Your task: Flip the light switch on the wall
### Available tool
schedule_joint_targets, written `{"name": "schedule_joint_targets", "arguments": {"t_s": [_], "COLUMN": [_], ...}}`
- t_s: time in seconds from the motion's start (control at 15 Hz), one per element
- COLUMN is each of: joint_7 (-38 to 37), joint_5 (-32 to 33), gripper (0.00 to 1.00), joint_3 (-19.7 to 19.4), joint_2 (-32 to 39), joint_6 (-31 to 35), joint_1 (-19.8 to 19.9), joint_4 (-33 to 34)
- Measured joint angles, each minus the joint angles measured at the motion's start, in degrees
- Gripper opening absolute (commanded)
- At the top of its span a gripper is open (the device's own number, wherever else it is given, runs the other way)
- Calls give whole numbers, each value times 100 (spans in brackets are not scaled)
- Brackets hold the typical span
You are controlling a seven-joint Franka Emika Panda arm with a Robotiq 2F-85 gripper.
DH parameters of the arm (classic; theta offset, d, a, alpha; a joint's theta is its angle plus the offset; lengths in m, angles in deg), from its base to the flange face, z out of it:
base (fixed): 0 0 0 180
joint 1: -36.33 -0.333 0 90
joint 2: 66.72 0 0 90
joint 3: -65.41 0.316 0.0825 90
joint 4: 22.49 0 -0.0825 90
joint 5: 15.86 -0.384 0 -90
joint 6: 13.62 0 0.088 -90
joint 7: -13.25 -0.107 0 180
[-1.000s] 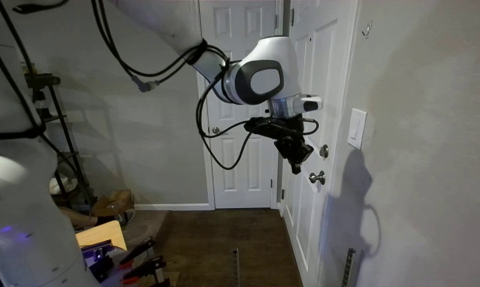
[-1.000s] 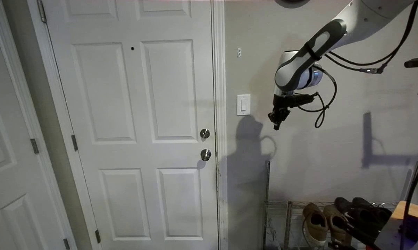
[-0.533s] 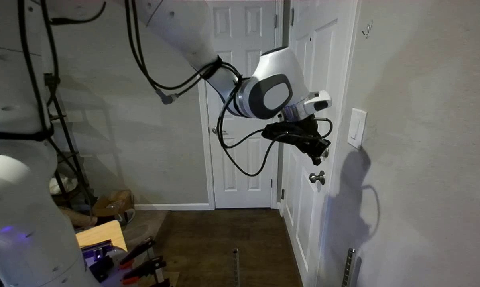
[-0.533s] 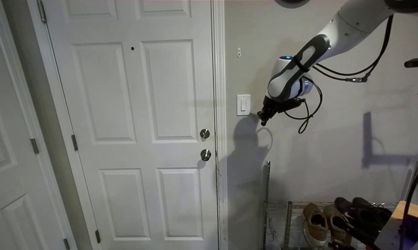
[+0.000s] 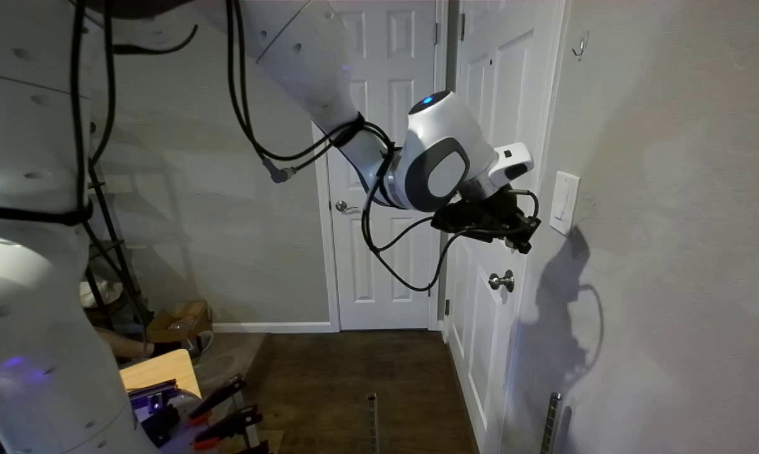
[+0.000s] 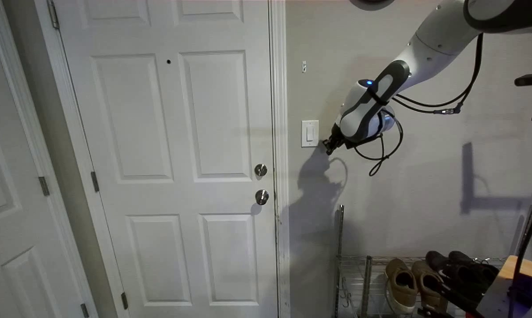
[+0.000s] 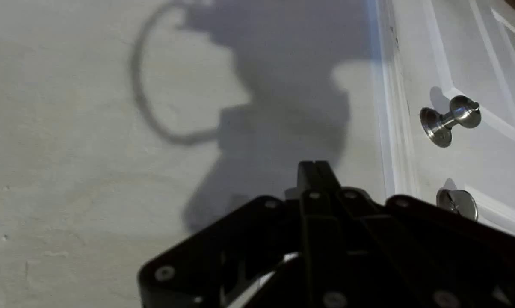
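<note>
The light switch (image 5: 565,203) is a white upright plate on the grey-white wall (image 5: 669,265), beside the door frame. It also shows on the wall (image 6: 403,198) as a light switch (image 6: 309,133) with an upright rocker. My black gripper (image 5: 526,247) points down and toward the wall, just below the plate's lower edge level and apart from it in this view. In the other exterior picture the gripper (image 6: 327,148) is right of and slightly below the plate. In the wrist view the gripper (image 7: 314,163) has its fingertips together with nothing between them; the switch is not clearly visible there.
A white panelled door (image 6: 213,194) with a round knob (image 6: 262,197) and a lock (image 6: 260,170) is left of the switch. A wire rack (image 6: 367,282) with shoes (image 6: 400,282) stands below. A hook (image 5: 580,46) is on the wall above.
My gripper has moved toward the wall and the light switch, and its fingers have tilted more toward the wall. Its shadow on the wall has shifted. The switch looks the same.
</note>
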Motion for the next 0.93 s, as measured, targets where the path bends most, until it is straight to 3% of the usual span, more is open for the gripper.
{"name": "schedule_joint_targets", "arguments": {"t_s": [0.47, 0.93], "joint_7": [0, 0], "joint_5": [-2, -9], "gripper": [4, 4], "joint_3": [13, -66], "joint_2": [243, 366], "joint_6": [1031, 1450], "joint_1": [-127, -244], "joint_4": [-4, -2]}}
